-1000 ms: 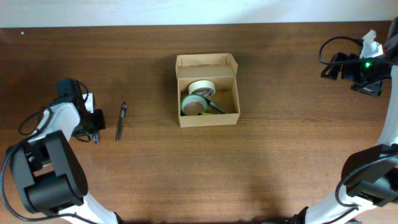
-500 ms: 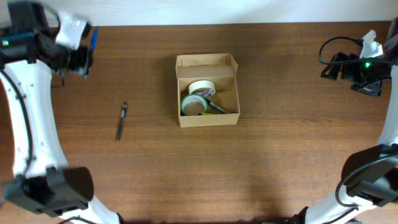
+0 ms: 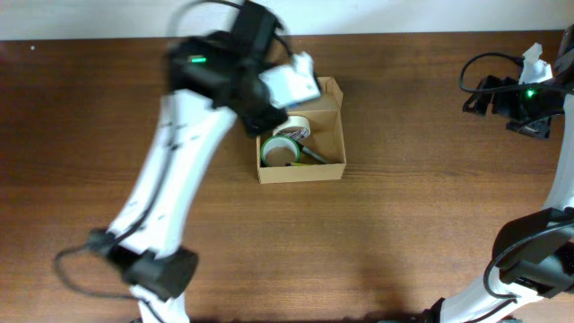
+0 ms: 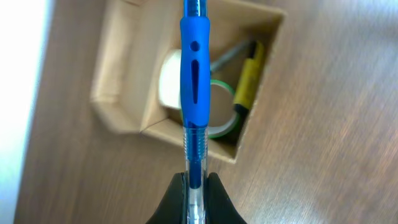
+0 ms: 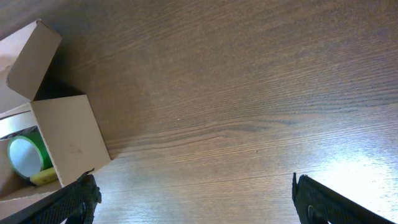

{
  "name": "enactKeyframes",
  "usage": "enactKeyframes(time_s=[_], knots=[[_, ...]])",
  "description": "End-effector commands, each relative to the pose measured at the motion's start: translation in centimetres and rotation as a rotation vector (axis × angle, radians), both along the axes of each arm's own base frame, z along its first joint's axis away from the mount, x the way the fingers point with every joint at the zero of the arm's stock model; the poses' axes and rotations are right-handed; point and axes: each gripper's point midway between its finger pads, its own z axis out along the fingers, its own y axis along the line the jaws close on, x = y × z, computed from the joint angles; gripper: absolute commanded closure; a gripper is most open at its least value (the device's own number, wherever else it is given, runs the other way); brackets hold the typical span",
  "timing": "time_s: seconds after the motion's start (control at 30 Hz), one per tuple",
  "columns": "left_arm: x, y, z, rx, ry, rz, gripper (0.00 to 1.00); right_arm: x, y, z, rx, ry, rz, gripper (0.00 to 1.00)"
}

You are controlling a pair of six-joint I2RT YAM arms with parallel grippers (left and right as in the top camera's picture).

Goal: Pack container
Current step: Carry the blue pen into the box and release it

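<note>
Your left gripper [image 4: 196, 185] pinches the blue pen [image 4: 194, 74] above the open cardboard box [image 4: 121, 59], probably for dropping it inside, while your right gripper [image 5: 193, 183] hangs spread wide at upper right.

Dark brown wooden table [image 3: 404, 224], open cardboard container [image 3: 300, 172] resting near its middle

Even light is falling across the desk [image 3: 404, 224]; motion blur is smearing the left arm [image 3: 175, 161] overhead, and glare is whitening the right wrist view's lower corner.
</note>
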Motion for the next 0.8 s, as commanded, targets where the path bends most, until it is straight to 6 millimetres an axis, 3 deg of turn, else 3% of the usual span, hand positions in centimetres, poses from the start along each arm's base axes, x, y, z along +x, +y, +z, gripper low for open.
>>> enactKeyframes(time_s=[0.0, 0.2, 0.33, 0.53, 0.77], knots=[[0.5, -1.3, -4.7, 0.145, 0.049, -0.133, 0.98, 0.1, 0.2, -0.3, 0.018, 0.005, -0.005, 0.01], [2.1, -2.3, -11.0, 0.225, 0.136, -0.173, 0.98, 0.1, 0.2, -0.3, 0.018, 0.005, -0.005, 0.01], [2.4, -2.9, -13.8, 0.231, 0.182, -0.179, 0.98, 0.1, 0.2, -0.3, 0.018, 0.005, -0.005, 0.01], [2.5, -3.5, -16.8, 0.219, 0.248, -0.135, 0.98, 0.1, 0.2, -0.3, 0.018, 0.005, -0.005, 0.01], [2.3, -3.7, -18.1, 0.214, 0.288, -0.105, 0.99, 0.1, 0.2, -0.3, 0.018, 0.005, -0.005, 0.01]])
